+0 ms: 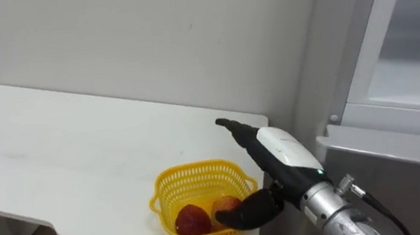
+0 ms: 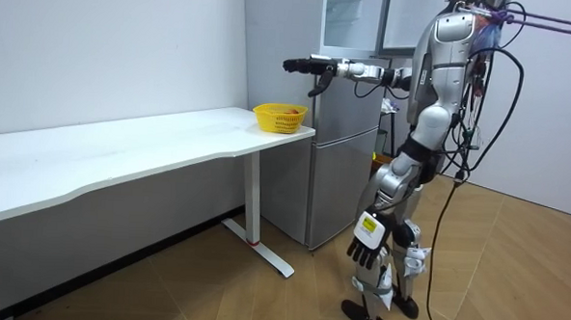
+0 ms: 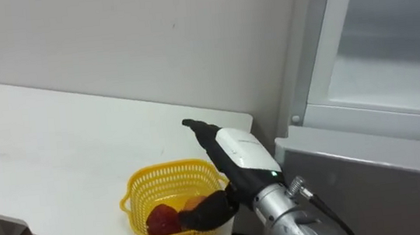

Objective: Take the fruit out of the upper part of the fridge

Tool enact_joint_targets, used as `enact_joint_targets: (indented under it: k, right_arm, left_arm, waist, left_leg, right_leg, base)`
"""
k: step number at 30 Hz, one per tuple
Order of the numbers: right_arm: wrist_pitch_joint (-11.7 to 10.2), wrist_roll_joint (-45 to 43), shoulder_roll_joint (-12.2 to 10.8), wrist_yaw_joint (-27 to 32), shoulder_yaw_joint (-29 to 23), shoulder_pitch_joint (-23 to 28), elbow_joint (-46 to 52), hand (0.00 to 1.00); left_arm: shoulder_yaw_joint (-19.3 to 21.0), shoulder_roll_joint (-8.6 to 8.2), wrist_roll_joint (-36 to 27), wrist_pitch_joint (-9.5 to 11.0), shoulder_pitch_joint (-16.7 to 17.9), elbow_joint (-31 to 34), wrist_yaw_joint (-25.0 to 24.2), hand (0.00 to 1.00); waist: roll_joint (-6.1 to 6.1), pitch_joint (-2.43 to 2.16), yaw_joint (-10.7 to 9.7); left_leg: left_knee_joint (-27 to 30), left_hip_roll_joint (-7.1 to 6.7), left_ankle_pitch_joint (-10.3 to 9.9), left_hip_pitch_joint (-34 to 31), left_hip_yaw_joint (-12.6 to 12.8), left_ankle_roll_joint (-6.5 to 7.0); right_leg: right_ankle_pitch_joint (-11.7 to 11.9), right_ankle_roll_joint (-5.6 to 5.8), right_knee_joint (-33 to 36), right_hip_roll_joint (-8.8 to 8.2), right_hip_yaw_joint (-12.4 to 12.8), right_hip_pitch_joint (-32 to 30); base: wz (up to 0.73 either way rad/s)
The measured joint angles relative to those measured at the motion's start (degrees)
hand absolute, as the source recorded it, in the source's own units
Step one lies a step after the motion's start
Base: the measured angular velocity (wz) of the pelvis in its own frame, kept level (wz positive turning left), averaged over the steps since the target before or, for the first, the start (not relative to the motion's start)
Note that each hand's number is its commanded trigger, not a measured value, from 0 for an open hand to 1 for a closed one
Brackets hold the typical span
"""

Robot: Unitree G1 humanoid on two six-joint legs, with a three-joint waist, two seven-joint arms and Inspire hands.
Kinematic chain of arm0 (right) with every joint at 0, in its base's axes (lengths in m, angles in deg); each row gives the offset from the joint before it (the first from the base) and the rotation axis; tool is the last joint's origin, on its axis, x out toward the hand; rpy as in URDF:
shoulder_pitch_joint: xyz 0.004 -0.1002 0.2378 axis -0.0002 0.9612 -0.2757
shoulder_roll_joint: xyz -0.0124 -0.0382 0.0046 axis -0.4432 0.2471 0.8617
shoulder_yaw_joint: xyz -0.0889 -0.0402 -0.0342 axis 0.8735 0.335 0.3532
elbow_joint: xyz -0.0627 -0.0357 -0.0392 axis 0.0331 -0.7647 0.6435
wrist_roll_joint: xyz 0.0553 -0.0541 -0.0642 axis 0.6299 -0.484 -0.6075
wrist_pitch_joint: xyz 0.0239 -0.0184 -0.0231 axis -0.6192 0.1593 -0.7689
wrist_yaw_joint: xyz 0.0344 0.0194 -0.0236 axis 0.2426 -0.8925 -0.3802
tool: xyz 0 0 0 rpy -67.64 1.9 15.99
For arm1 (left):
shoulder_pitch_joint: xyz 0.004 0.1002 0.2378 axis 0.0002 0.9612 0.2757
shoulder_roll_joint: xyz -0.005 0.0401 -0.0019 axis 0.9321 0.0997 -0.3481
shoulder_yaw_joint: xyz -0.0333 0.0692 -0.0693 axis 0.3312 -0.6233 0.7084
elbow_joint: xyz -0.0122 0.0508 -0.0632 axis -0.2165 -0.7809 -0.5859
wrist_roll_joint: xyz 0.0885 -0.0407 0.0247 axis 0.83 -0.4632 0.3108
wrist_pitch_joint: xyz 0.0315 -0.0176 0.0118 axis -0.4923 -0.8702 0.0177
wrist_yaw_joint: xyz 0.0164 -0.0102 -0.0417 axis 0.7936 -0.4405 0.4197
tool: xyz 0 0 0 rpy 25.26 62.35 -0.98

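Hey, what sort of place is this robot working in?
Likely a plain room set up as a kitchen corner: a fridge, a white table beside it, and a yellow basket holding fruit.

You're looking at matt white table, smooth top. At its near right corner, yellow basket: moulded plastic lattice, slight sheen. Fruit inside: smooth red skin, dull shine. Right hand: glossy white plastic shell on back, matt black fingers, bare metal at wrist. Fridge: smooth grey front, metal-looking. Floor: wood, herringbone pattern, satin finish.
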Motion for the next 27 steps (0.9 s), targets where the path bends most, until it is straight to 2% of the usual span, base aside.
enact_joint_targets:
  k: [4,10,17,23,27]
  right_arm:
    - [-0.4,2.6,-0.2,0.9,-1.0,0.3,3.2,0.00]
    - [-0.7,8.0,-0.4,3.2,-2.5,0.4,6.6,0.00]
    - [-0.9,11.4,-0.9,3.4,-2.8,0.4,8.3,0.00]
    - [-1.1,14.1,-1.1,4.5,-3.8,1.6,13.2,0.00]
    - [-1.1,16.9,-1.1,5.9,-6.2,2.4,17.6,0.00]
  left_arm:
    - [0.0,-0.14,0.0,0.0,0.2,0.0,0.7,0.00]
    - [-0.1,-0.18,0.0,-0.1,2.3,0.0,0.8,0.00]
    - [-0.3,-0.73,0.0,-0.1,2.6,-0.1,0.8,0.00]
    - [-1.1,-0.79,-0.4,0.1,3.1,-0.6,1.7,0.00]
    - [-1.0,-1.00,-0.8,0.8,3.3,-1.2,1.9,0.00]
  waist:
    - [0.99,-0.26,-0.5]
    - [1.57,-0.67,-1.9]
    - [1.61,-0.66,-2.4]
    - [1.55,-0.71,-3.9]
    - [1.66,-0.66,-5.3]
  left_leg:
    - [0.4,-0.11,-0.2,0.0,0.0,0.22]
    - [0.0,-0.08,-0.2,0.5,0.3,0.22]
    - [-0.2,0.20,-0.2,0.6,1.0,0.20]
    - [-1.1,0.31,-0.2,1.8,2.3,0.25]
    - [-1.3,0.52,-0.2,2.1,2.7,0.24]
  right_leg:
    - [0.1,0.17,0.0,-0.12,0.2,0.1]
    - [0.1,0.20,0.0,-0.08,0.3,0.5]
    - [0.2,0.12,0.2,-0.03,1.3,0.2]
    - [0.2,0.15,0.2,-0.07,2.4,0.5]
    - [0.2,0.14,0.3,-0.03,3.0,0.2]
  base:
    - [0.00]
    - [0.00]
    - [-0.07]
    - [-0.10]
    - [-0.08]
